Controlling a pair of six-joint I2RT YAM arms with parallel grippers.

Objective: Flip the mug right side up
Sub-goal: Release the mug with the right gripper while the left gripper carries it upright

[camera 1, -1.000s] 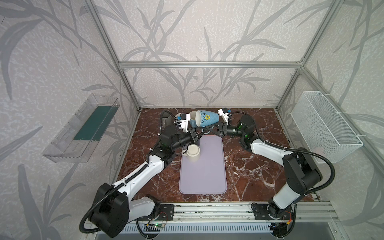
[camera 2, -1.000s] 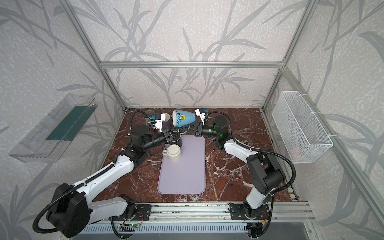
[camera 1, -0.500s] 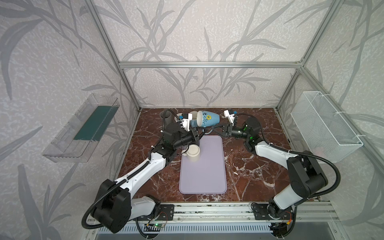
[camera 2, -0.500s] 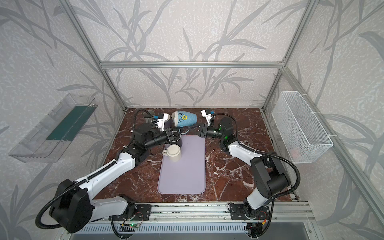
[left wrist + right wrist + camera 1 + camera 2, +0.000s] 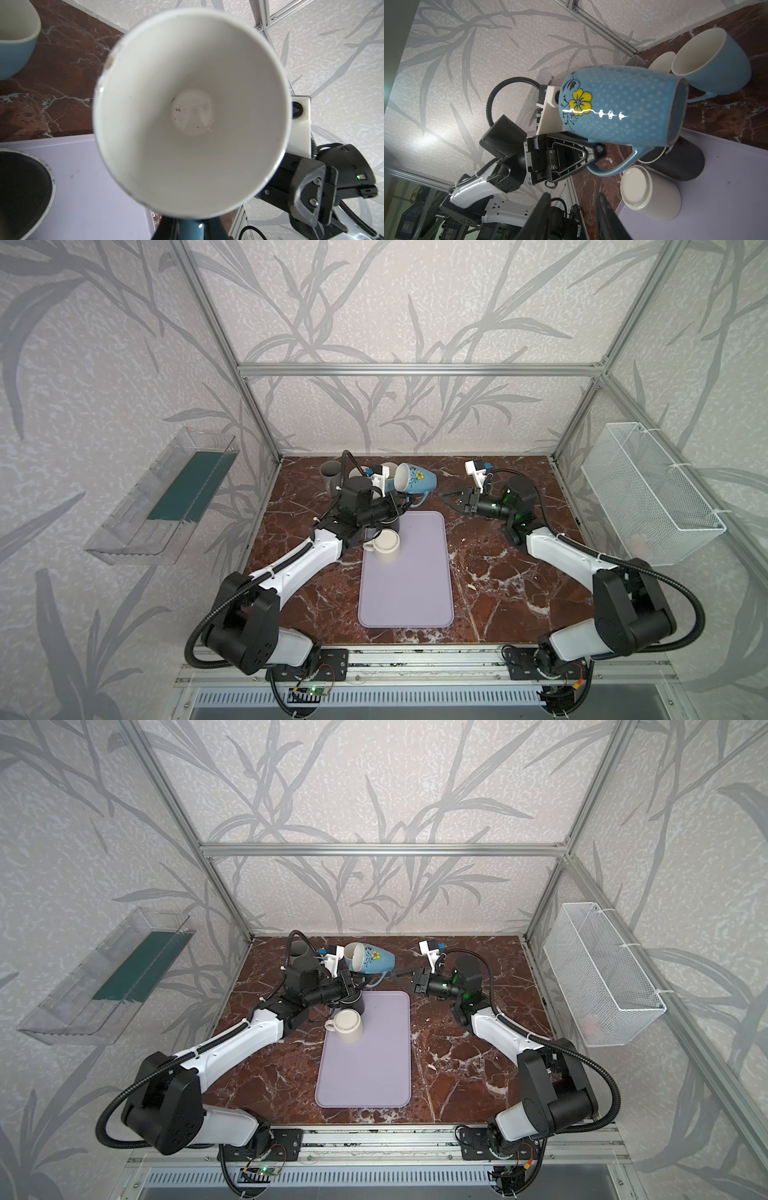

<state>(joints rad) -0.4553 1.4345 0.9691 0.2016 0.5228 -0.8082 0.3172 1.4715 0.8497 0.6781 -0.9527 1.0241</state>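
**ITEM:** blue floral mug (image 5: 415, 482). Aloft over the far end of the lavender mat (image 5: 405, 597), clear of the tabletop.

**ATTITUDE:** on its side. Long axis approx. level, mouth twd L arm, base twd R arm, handle (image 5: 612, 167) underneath.

**HELD BY:** left gripper (image 5: 599, 154), jaws pinched tight on the handle; only contact.

**R CLAW:** right gripper (image 5: 445, 497), jaws part-way apart, empty. Sits off the base end, near but not touching, pointing roughly along the mug's axis.

**BELOW/BESIDE:**
- black mug (image 5: 681, 162) and inverted white mug (image 5: 386, 546), both on the mat
- plain blue mug (image 5: 716, 66), behind

**EST.:** approx. half turned. L arm is best placed to finish. Tipping the gripper to point down should lift the mouth and drop the base. Needs a free spot on the mat, away from the mugs below.
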